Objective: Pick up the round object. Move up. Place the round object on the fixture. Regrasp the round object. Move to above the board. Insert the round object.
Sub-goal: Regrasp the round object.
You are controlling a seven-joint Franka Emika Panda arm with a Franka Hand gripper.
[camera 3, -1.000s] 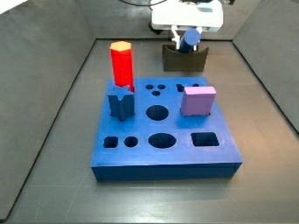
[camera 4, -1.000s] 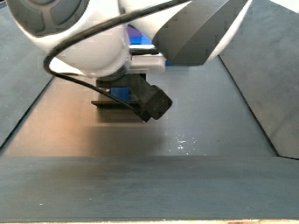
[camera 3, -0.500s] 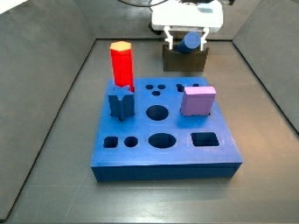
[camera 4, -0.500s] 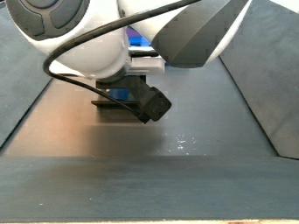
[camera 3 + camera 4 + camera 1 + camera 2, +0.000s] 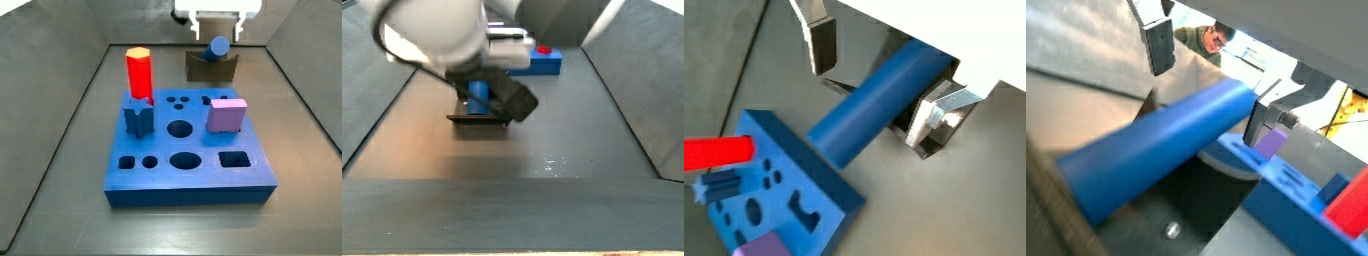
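The round object [image 5: 217, 47], a long smooth blue cylinder, lies in the notch of the dark fixture [image 5: 211, 69] behind the board [image 5: 187, 160]. In a side view my gripper [image 5: 215, 30] hangs open just above it. In both wrist views the cylinder [image 5: 882, 97] [image 5: 1153, 152] runs between the spread fingers [image 5: 820, 42] [image 5: 1158, 46]. There is a clear gap on one side, and the other finger [image 5: 938, 115] stands close beside it. The fixture [image 5: 1213, 190] shows dark beneath the cylinder.
On the board stand a red hexagonal peg [image 5: 138, 72], a dark-blue star peg [image 5: 138, 116] and a lilac cube [image 5: 227, 114]. Several open holes [image 5: 179, 128] lie in its top. Grey walls [image 5: 74, 90] enclose the floor. My arm [image 5: 462, 30] fills much of a side view.
The gripper has let go of the round object and risen a little. The cylinder stays on the fixture.
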